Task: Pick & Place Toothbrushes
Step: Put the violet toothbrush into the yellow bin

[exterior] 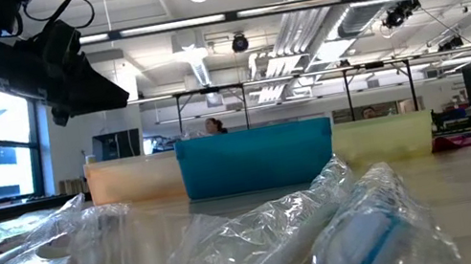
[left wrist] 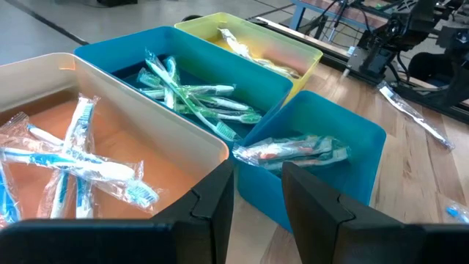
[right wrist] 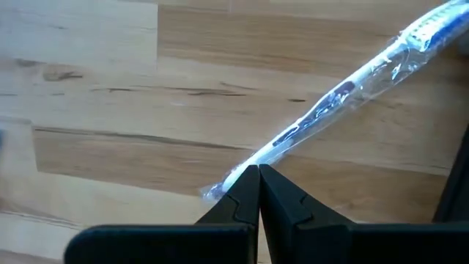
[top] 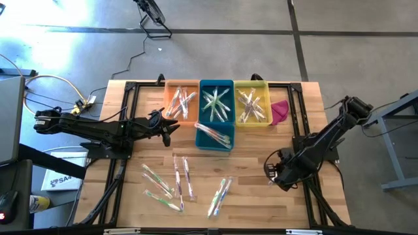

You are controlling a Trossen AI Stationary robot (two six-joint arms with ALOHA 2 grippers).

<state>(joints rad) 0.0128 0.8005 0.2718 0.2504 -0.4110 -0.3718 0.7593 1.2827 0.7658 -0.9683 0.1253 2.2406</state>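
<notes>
Wooden bench (top: 255, 163) carries four plastic bins: orange (top: 181, 103), tall blue (top: 217, 101), yellow (top: 251, 103) and a low blue bin (top: 214, 136), each holding wrapped toothbrushes (top: 216, 104). More wrapped toothbrushes lie loose on the near bench area. My left end effector (top: 171, 125) hovers just beside the orange bin, fingers (left wrist: 212, 213) parted, gripping nothing. My right end effector (top: 274, 171) sits low over the bench, fully closed, tips at the wrapper end of a blue-handled toothbrush (right wrist: 344, 92)
</notes>
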